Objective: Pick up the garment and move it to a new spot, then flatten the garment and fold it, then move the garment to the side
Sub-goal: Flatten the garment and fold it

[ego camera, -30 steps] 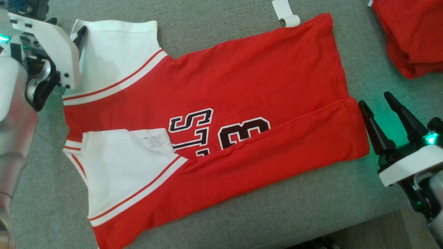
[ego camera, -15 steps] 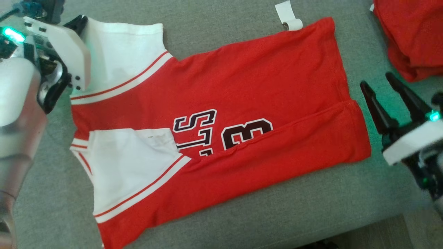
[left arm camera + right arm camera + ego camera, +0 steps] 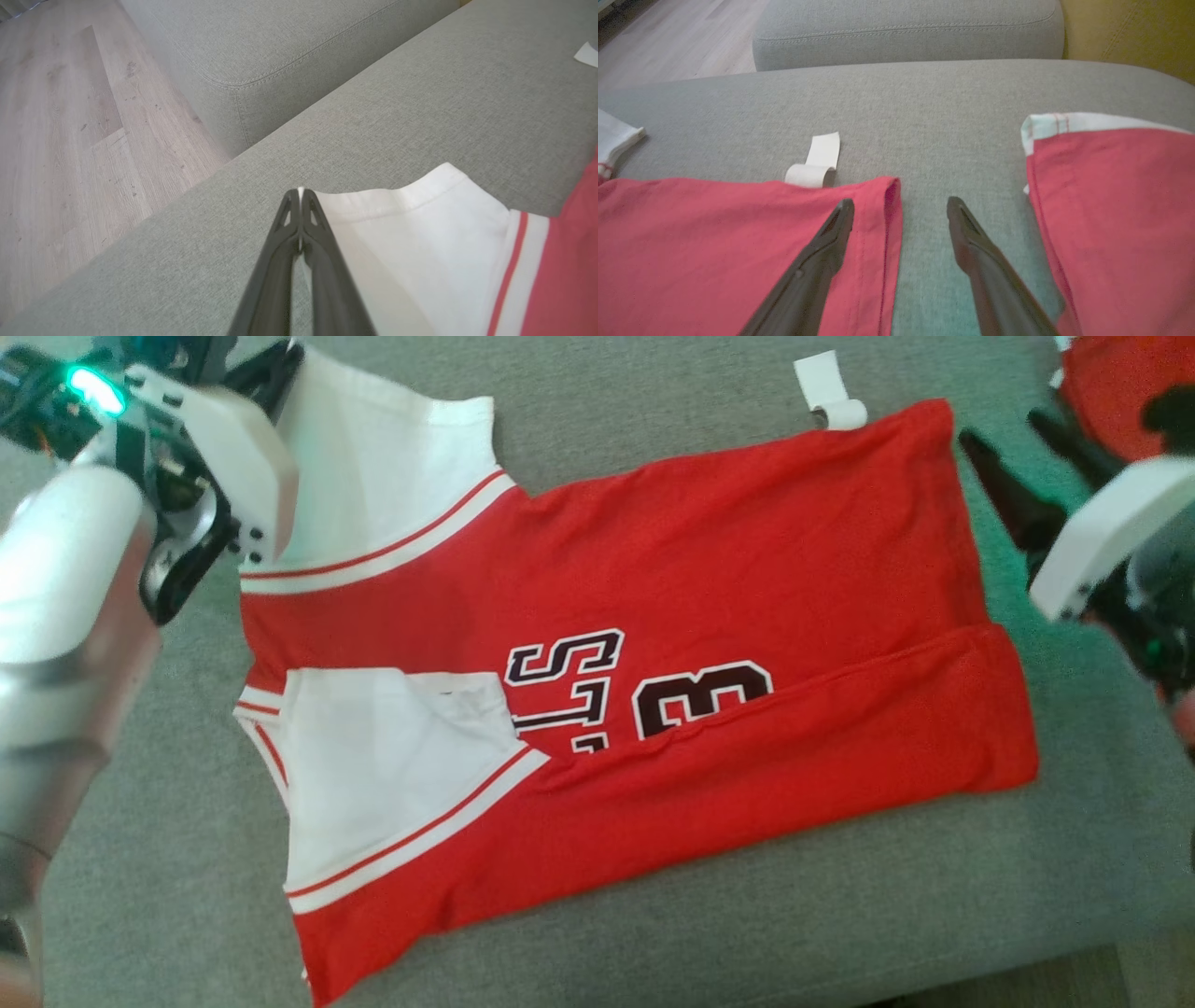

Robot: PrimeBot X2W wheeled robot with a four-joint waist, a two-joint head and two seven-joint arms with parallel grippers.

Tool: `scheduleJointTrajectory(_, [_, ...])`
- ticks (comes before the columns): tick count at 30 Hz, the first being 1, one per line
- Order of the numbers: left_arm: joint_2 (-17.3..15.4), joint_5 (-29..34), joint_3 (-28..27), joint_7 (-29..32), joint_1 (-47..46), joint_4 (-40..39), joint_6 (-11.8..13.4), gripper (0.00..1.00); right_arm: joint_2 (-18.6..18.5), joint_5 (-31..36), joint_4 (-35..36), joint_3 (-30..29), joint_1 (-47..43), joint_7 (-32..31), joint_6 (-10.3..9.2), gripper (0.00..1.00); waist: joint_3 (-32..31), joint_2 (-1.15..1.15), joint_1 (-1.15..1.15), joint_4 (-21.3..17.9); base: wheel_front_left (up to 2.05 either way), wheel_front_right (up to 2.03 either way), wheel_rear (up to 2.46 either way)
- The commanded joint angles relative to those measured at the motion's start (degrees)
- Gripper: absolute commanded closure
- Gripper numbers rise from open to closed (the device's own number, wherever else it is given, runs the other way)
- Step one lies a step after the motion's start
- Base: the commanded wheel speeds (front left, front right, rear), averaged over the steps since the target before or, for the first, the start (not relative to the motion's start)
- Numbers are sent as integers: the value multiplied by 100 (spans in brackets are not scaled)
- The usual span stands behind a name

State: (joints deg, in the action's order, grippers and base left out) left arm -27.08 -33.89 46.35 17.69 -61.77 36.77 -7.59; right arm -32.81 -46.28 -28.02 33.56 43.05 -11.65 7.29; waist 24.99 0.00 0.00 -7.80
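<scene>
Grey sofa cushion (image 3: pixel 653 933), red-and-white jersey (image 3: pixel 728 551) flat on it, left gripper (image 3: pixel 299 192) clamped on its white sleeve (image 3: pixel 420 224), right gripper (image 3: pixel 900 202) spread apart above its hem (image 3: pixel 888 224), second red garment (image 3: pixel 1111 196) nearby

- We take this for a home living room: a grey fabric sofa seat (image 3: pixel 420 93) with stitched seams spreads beneath and ahead of the left gripper (image 3: pixel 300 191).
- Left of that gripper runs pale wood-plank flooring (image 3: pixel 70 140).
- Beyond the right gripper (image 3: pixel 901 203), up to its right, sits mustard-yellow upholstery (image 3: pixel 1134 32).
</scene>
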Motion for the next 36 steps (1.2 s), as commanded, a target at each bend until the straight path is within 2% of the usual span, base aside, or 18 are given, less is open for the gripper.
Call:
scheduleJointTrajectory(1, [-275, -45, -168, -55, -377, -177, 10, 100, -61, -60, -12, 24, 126, 12, 20, 0, 53, 0, 0, 53, 0, 0, 0])
scheduleJointTrajectory(7, [-265, -43, 35, -139, -579, -262, 10, 100, 72, -138, -780, 312, 688, 37, 20, 0, 173, 0, 0, 191, 0, 0, 0])
scheduleJointTrajectory(13, [-209, -64, 195, -254, -719, -262, 10, 100, 39, -248, -1191, 731, 917, 175, 20, 2, 216, 0, 0, 315, 0, 0, 0])
scheduleJointTrajectory(15, [-196, -77, 241, -293, -757, -258, 10, 100, -1, -313, -1266, 869, 960, 210, 20, 13, 220, 0, 0, 350, 0, 0, 0])
scheduleJointTrajectory(16, [-189, -86, 263, -313, -775, -255, 10, 100, -30, -332, -1298, 947, 983, 228, 20, 24, 224, 0, 0, 371, 0, 0, 0])
scheduleJointTrajectory(18, [-178, -108, 331, -374, -817, -236, 10, 100, -117, -379, -1375, 1161, 1052, 300, 20, 54, 234, 0, 0, 425, 0, 0, 0])
scheduleJointTrajectory(20, [-175, -120, 379, -422, -844, -226, 10, 100, -164, -419, -1430, 1274, 1101, 365, 20, 75, 245, 0, 0, 460, 0, 0, 0])
scheduleJointTrajectory(22, [-182, -119, 424, -489, -872, -218, 10, 100, -208, -450, -1476, 1383, 1170, 425, 20, 100, 259, 0, 0, 493, 0, 0, 0])
scheduleJointTrajectory(28, [-211, -76, 489, -822, -968, -189, 10, 100, -295, -470, -1609, 1595, 1369, 723, 20, 100, 289, 0, 0, 558, 0, 0, 0])
scheduleJointTrajectory(31, [-221, 49, 449, -1252, -1086, -113, 43, 100, -325, -575, -1664, 1635, 1482, 983, 20, 100, 296, 0, 0, 583, 0, 0, 0])
scheduleJointTrajectory(36, [-141, 239, 318, -2100, -1284, 46, 242, 100, -410, -811, -1756, 1556, 1659, 1515, 20, 100, 248, 0, 0, 636, 0, 0, 0])
